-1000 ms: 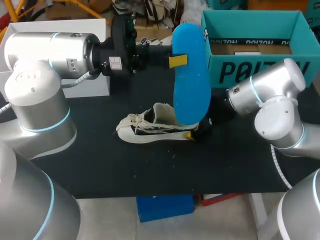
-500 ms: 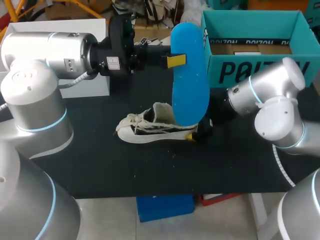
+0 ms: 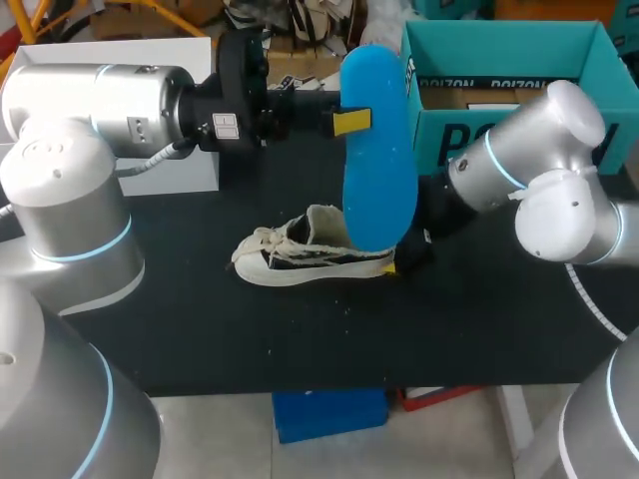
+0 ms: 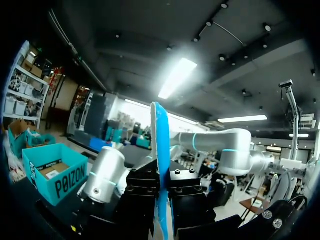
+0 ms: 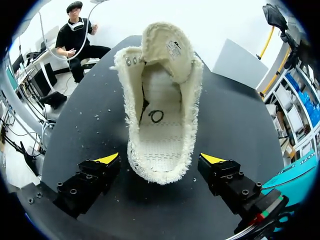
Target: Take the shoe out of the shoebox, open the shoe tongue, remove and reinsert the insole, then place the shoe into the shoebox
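Note:
The blue insole (image 3: 379, 150) hangs upright above the table, and my left gripper (image 3: 351, 122) is shut on its upper edge. In the left wrist view the insole (image 4: 160, 165) runs edge-on between the black fingers (image 4: 187, 192). The white shoe (image 3: 310, 254) stands on its sole on the black mat, heel toward my right gripper (image 3: 404, 259). In the right wrist view the shoe (image 5: 160, 100) shows its bare inside, tongue folded back. My right gripper (image 5: 160, 162) stands open, one yellow tip on each side of the heel, clear of it. The teal shoebox (image 3: 509, 140) stands at the back right.
A white box (image 3: 120, 45) stands at the back left behind my left arm. The black mat (image 3: 300, 339) runs bare in front of the shoe to the table's front edge. Paper lies inside the shoebox (image 4: 55, 175).
My right gripper has spread wider at the shoe's heel, and the right arm's elbow has risen toward the shoebox. The left arm and insole shifted only slightly.

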Robot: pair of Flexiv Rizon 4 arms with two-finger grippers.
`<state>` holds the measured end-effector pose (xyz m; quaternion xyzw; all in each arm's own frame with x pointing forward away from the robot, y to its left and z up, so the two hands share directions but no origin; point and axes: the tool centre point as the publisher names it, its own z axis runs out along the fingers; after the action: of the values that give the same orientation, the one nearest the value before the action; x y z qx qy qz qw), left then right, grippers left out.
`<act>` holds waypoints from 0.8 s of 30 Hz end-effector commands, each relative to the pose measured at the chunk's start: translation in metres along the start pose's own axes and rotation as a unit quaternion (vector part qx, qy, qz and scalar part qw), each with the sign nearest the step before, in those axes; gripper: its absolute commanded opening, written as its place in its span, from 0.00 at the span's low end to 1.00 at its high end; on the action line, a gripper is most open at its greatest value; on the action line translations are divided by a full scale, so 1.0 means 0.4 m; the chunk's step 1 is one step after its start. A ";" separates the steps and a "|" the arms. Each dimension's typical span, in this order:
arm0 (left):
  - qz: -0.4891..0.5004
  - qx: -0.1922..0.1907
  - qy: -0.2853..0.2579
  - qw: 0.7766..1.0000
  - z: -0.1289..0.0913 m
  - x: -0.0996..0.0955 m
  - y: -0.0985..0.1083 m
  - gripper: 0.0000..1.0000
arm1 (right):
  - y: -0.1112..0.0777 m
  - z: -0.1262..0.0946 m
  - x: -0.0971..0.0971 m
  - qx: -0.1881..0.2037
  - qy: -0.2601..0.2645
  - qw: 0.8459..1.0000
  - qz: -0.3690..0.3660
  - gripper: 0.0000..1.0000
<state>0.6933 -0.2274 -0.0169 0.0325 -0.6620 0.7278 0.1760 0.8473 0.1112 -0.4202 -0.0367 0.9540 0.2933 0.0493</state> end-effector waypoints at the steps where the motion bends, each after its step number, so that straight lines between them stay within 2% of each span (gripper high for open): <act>1: 0.001 0.001 -0.002 1.000 0.004 0.000 0.002 0.00 | 0.009 -0.017 -0.016 0.086 0.013 0.996 0.003 1.00; 5: 0.001 0.001 -0.002 1.000 0.004 0.000 0.002 0.00 | 0.012 -0.023 -0.018 0.129 0.021 0.991 -0.007 1.00; 13: 0.001 0.001 -0.002 1.000 0.004 0.000 0.002 0.00 | 0.028 -0.030 -0.019 0.186 0.028 0.982 -0.020 1.00; 24: 0.001 0.001 -0.002 1.000 0.004 0.000 0.002 0.00 | 0.041 -0.036 -0.024 0.233 0.029 0.972 -0.026 1.00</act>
<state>0.6933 -0.2270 -0.0170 0.0324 -0.6618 0.7280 0.1760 0.8542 0.1133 -0.4006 -0.0611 0.9885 0.1345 0.0329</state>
